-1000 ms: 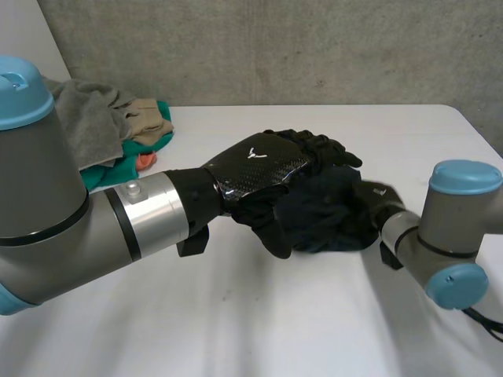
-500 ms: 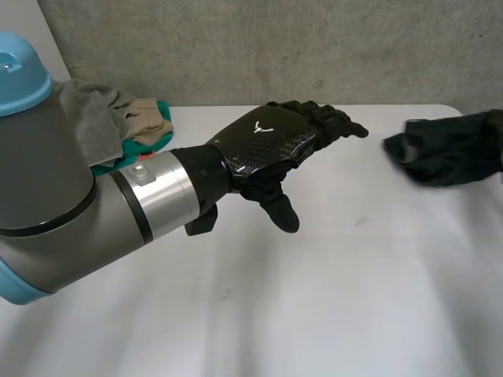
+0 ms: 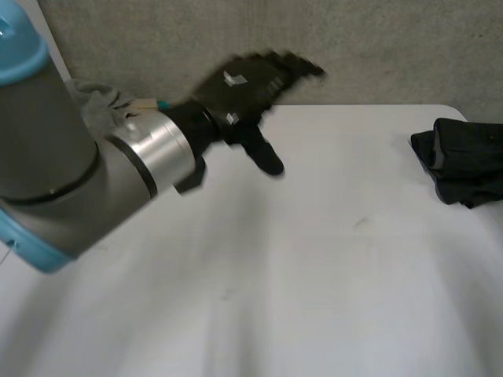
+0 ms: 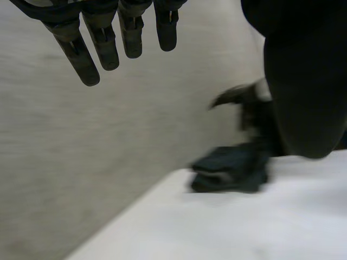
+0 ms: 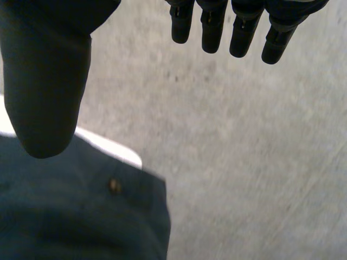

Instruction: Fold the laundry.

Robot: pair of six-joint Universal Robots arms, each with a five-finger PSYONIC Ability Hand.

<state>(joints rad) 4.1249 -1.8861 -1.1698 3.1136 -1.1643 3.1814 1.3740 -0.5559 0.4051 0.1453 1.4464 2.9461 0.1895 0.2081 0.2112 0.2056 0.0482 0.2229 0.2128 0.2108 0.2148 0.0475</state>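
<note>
Finding 1. The dark garment [image 3: 464, 166] is lying bundled at the far right corner of the desk [image 3: 314, 275], well apart from the pile [image 3: 98, 110] of unsorted laundry at the far left. In the right wrist view, part of the garment appears to be reaching past the desk corner, with the floor [image 5: 244, 162] showing beyond it. A small button [image 5: 114, 186] is facing up.

Finding 2. The right hand [image 5: 46, 81] is hovering off to the right of the garment. Its fingers [image 5: 241, 32] are hanging straight and spread, gripping nothing, and the thumb is standing clear of the cloth.

Finding 3. The left hand [image 3: 251, 82] is hanging raised above the desk near the pile. Its fingers [image 4: 89, 54] are straight and empty, and nothing is lying under the palm.

Risks, as judged:
- The garment is sitting at the edge. A push or a brush from the right hand toward the outside is likely to be sending it to the floor, out of reach.
- The bundle is looking loose. Pressing down on it is risking unfolding it or dragging it further over the corner.
- The left hand is standing close to the pile. A low approach is risking toppling the heap or snagging several pieces at once.
- The pile is sitting partly behind the left arm in the head view, so picking a single piece is going to be uncertain.
</note>
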